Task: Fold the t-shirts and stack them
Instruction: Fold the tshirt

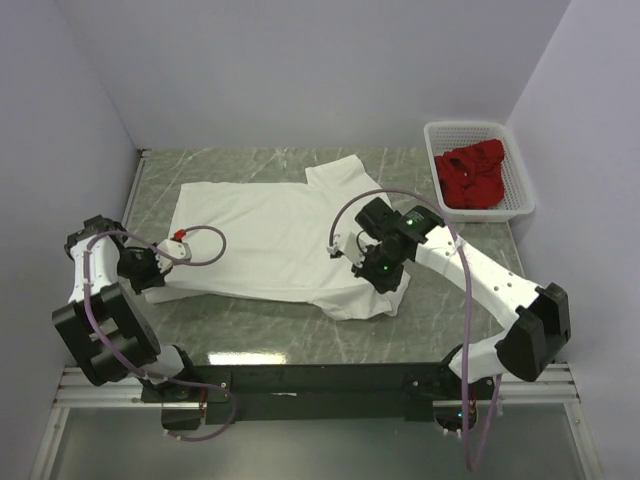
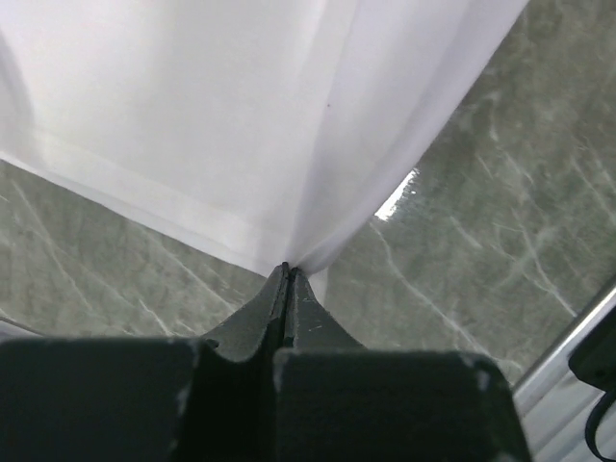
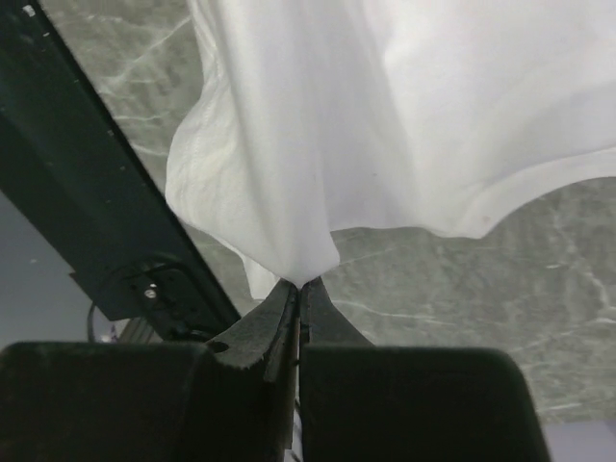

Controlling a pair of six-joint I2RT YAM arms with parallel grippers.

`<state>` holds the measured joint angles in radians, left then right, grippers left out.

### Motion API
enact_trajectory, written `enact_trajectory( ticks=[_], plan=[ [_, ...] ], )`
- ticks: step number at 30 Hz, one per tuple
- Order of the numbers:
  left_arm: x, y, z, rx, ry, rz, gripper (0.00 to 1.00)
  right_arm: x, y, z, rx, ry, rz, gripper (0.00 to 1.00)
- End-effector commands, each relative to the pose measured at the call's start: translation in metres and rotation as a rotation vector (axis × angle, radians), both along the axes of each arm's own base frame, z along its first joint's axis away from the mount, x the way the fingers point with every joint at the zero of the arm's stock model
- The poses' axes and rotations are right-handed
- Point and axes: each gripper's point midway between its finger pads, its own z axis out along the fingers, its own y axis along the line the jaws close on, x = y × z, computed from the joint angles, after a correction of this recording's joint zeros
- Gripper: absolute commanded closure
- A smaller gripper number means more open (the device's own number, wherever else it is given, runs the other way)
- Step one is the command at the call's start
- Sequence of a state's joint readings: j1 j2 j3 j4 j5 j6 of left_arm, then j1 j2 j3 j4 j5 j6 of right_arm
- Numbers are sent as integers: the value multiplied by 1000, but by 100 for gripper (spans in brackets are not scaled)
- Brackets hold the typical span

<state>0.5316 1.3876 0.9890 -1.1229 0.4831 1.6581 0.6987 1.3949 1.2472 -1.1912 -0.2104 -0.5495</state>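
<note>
White t-shirt (image 1: pixel 270 235) pinched at two edges.
Left gripper (image 2: pixel 288 271) and right gripper (image 3: pixel 299 282): jaws closed tight, cloth edge trapped at tips, fabric fanning ahead.

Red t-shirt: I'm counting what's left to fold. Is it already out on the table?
No, the red t-shirt lies crumpled inside the white basket at the far right.

White t-shirt (image 1: pixel 270 235) covers worktop (image 1: pixel 430 320) middle. Bare strips: far edge, near edge, right of shirt. Basket (image 1: pixel 519 180) holding red t-shirt (image 1: pixel 470 178) blocks far-right corner. Right arm (image 1: pixel 490 275) crosses near-right. Walls (image 1: pixel 300 70) close three sides.
</note>
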Motion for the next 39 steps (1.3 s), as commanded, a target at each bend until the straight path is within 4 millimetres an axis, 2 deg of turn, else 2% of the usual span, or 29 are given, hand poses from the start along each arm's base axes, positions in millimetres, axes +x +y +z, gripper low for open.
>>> enact_trajectory(
  ticks=[1,11,23,39],
  plan=[
    [25,-2,9,-23,-58,4,100,26,-5,10,-25,-49,47,100],
    [62,-4,4,-24,-91,49,100,99,-12,12,-84,-67,47,100],
    [98,6,-8,-40,-79,104,100,155,-4,8,-105,-83,51,100],
    [130,1,-20,-27,-65,71,100,182,-7,-11,-153,-78,40,100]
  ],
)
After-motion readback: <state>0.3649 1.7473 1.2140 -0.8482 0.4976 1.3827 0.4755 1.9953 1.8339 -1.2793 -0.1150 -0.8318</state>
